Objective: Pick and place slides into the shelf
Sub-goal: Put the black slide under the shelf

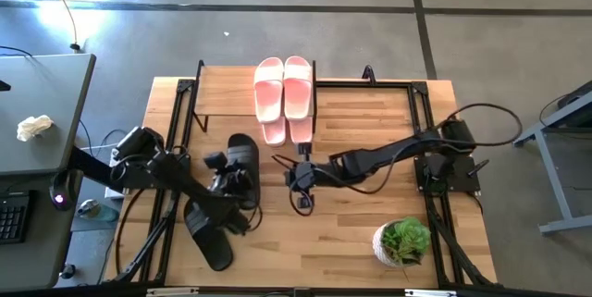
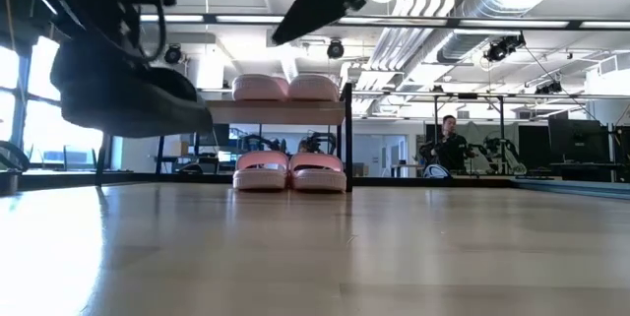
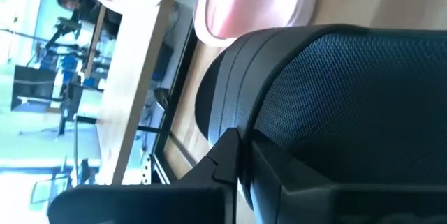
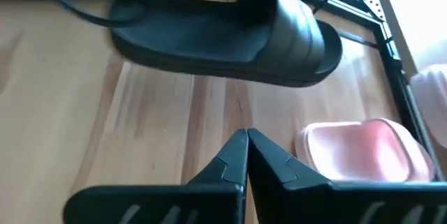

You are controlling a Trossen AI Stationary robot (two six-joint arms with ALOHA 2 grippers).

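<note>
black slide [image 1: 242,160] clamped in left jaws [image 1: 225,182], off the table.

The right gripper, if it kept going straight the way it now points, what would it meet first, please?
Probably the black slide held by the left gripper: it lies across the line ahead of the shut right gripper. Depth is unclear, so it might pass just beneath.

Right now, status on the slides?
Left gripper shut on black foam slide, lifted. Right gripper shut, empty. Four pink slides shelved. Nothing blocking.
</note>
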